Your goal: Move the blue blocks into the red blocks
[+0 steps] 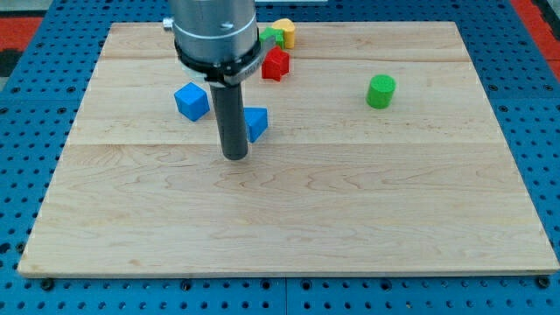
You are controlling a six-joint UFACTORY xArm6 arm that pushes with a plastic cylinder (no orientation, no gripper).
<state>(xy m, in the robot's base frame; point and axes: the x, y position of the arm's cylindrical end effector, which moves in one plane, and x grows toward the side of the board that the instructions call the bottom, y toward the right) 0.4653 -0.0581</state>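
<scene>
My tip (234, 157) rests on the wooden board (289, 227), just below and left of a blue block (256, 123) that the rod partly hides; its shape is unclear. A blue cube (192, 101) sits to the rod's left, apart from it. A red star-like block (276, 64) lies toward the view's top, above and right of the blue blocks. The arm's grey body hides part of the board at the top; any other red block is not visible.
A green cylinder (381, 91) stands at the view's right. A yellow block (284, 32) and a green block (270, 37) sit together near the board's top edge, just above the red block.
</scene>
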